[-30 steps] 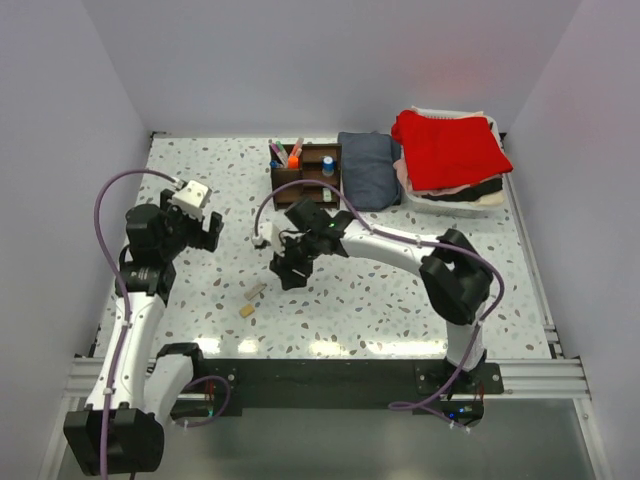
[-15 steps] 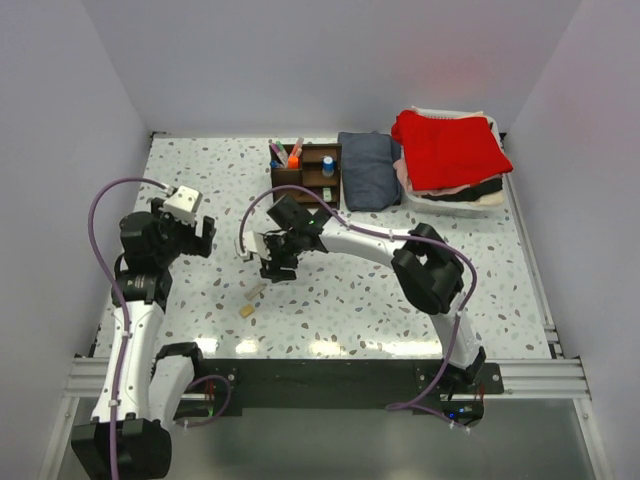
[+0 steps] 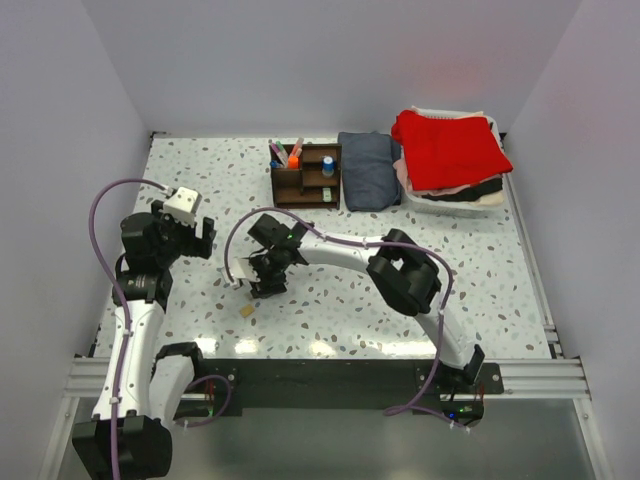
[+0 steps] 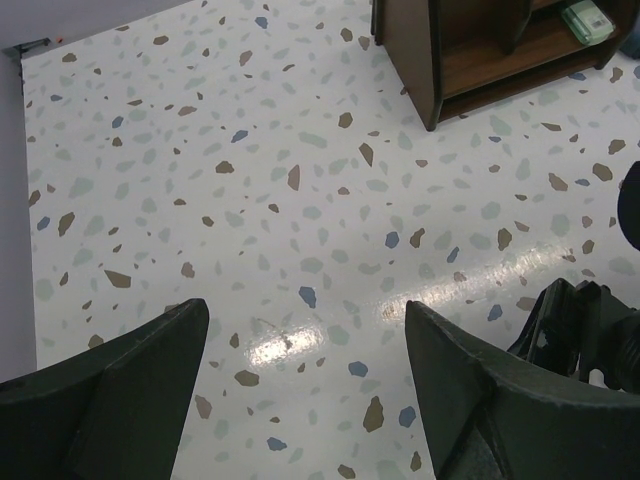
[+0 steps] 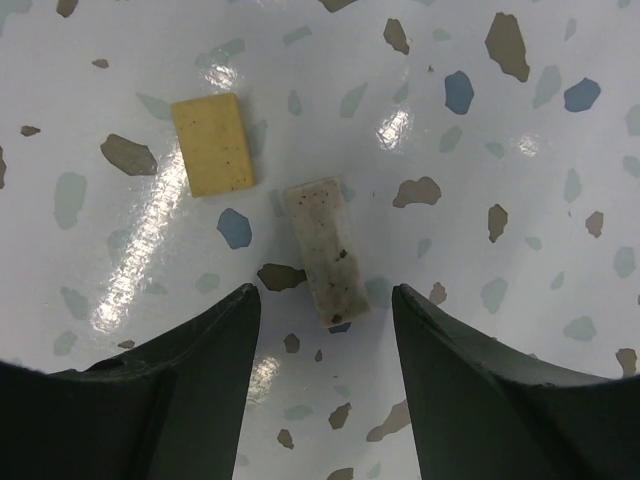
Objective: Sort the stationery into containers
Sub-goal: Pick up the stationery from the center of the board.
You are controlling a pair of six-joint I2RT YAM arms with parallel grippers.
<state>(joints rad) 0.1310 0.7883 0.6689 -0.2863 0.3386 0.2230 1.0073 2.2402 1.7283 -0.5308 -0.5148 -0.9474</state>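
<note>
In the right wrist view two small blocks lie on the speckled table: a yellow-tan one (image 5: 212, 143) and a pale speckled one (image 5: 325, 250). My right gripper (image 5: 325, 295) is open just above them, its fingers on either side of the pale block's near end. In the top view it (image 3: 262, 283) covers the pale block, and the tan block (image 3: 245, 310) shows beside it. The dark brown organizer (image 3: 305, 175) stands at the back, holding pens (image 3: 278, 153), an orange-banded marker (image 3: 294, 157) and a blue-capped item (image 3: 328, 165). My left gripper (image 3: 198, 238) is open and empty at the left.
A folded dark cloth (image 3: 368, 168) lies right of the organizer, and a white basket (image 3: 485, 203) with red clothes (image 3: 448, 148) sits at the back right. The left wrist view shows the organizer (image 4: 470, 50), a pale green piece (image 4: 587, 18) in it, and my open left gripper (image 4: 307, 310).
My right gripper has moved left and nearer, from in front of the organizer to above the two blocks. The left arm drew back slightly to the left.
</note>
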